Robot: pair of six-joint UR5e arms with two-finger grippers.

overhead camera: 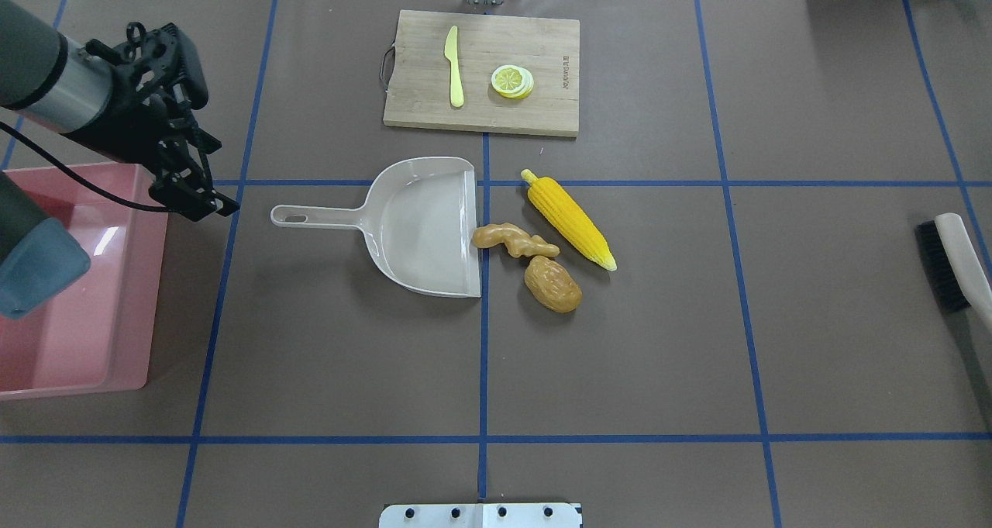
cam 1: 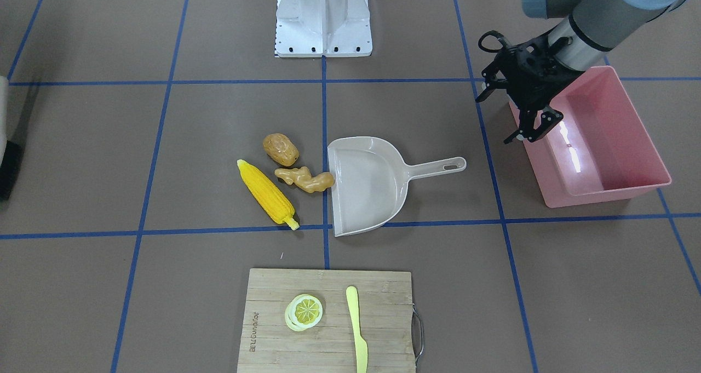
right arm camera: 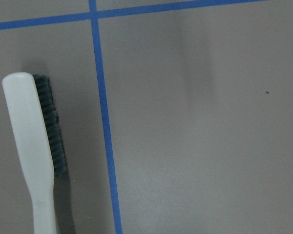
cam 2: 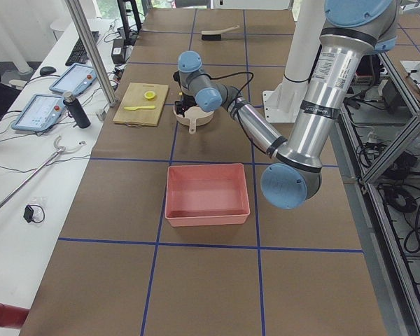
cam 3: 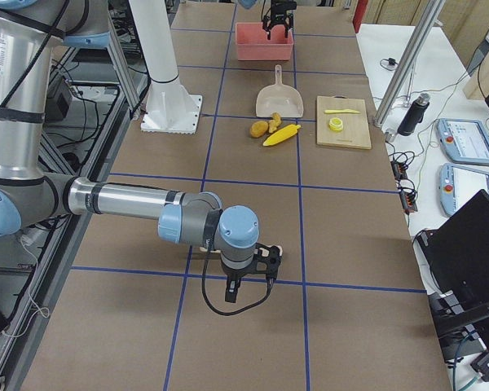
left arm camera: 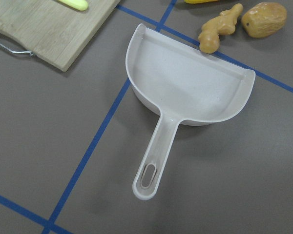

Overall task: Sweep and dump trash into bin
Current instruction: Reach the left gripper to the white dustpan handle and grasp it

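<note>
The left claw (cam 1: pixel 498 118) hovers with its jaws spread and nothing between them, above the worktop (cam 1: pixel 164 143) by the near edge of the bin (cam 1: pixel 602 195). The pink bin holds no trash. It sits well apart from the 3 pieces, with the dustpan (cam 1: pixel 372 187) between.

The pan's handle (cam 1: pixel 438 168) points toward the left claw, and the left wrist view looks straight down on it. The next step is probably to take that handle.

The ginger root (cam 1: pixel 305 179) touches the pan's open lip. The potato (cam 1: pixel 281 149) lies just beside the ginger and the corn cob (cam 1: pixel 268 194) a little farther out, all on the side away from the bin.

To grip well, the claw should come down squarely over the middle of the handle, jaws astride its narrow width and clear of the hanging hole at the tip. It should close without pushing the pan forward, since a shove would scatter the ginger. The lip should stay flat on the worktop so the pieces can ride in.

The right claw (cam 3: pixel 251 285) hangs low at the far end of the worktop near the brush (overhead camera: pixel 949 264). It is spread
</note>
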